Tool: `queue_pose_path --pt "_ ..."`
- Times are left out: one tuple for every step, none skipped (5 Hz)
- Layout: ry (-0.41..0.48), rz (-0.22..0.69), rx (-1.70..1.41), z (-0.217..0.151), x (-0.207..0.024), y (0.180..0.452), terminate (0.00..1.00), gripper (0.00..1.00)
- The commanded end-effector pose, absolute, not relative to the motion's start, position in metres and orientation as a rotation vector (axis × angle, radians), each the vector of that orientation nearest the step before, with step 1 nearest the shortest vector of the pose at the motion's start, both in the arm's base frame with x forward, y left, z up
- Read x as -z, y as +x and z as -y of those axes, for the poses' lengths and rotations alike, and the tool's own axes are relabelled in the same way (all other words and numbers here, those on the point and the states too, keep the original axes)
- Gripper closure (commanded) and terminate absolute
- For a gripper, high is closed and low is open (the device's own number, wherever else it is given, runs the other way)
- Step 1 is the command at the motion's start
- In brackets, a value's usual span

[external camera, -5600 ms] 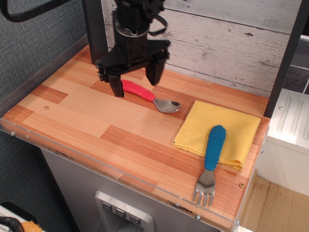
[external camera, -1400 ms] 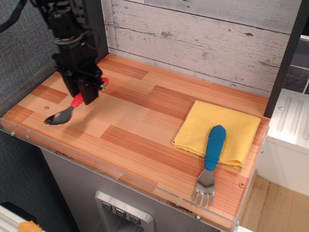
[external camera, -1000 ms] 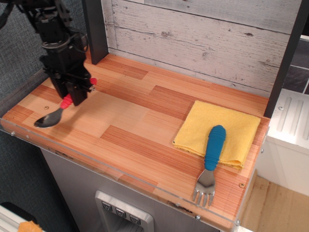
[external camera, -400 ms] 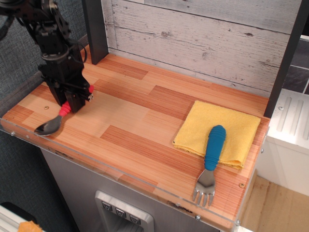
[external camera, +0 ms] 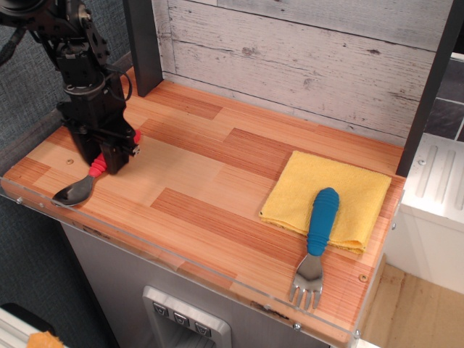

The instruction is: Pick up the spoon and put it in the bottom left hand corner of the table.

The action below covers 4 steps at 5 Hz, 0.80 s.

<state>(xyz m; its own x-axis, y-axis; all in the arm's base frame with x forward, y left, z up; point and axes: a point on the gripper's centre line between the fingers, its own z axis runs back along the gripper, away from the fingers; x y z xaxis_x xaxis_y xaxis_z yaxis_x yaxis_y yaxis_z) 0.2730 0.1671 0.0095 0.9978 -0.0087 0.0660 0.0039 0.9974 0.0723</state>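
Below the tool point(external camera: 109, 161), the spoon point(external camera: 81, 185) hung tilted, red handle clamped between the closed black fingers, silver bowl low over, perhaps touching, the table point(external camera: 210, 203) by its near-left corner. The placing step looked almost done. Next, judging by this, the tool needed only to settle the spoon flat, part its fingers, and lift clear.

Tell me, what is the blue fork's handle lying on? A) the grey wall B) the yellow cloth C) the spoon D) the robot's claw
B: the blue fork lies with its handle on the yellow cloth, while its metal prongs rest on the table.
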Motion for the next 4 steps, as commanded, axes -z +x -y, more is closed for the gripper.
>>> queue_pose_path --pt "0.075 0.133 0.039 -0.176 -0.032 0.266 0.00 0.00" --pt "0.107 0.109 0.008 -0.177 -0.048 0.271 0.00 0.00" --pt "0.118 0.112 0.010 -0.173 -0.073 0.277 0.00 0.00" --pt "0.149 0.091 -0.043 -0.162 -0.102 0.276 0.00 0.00"
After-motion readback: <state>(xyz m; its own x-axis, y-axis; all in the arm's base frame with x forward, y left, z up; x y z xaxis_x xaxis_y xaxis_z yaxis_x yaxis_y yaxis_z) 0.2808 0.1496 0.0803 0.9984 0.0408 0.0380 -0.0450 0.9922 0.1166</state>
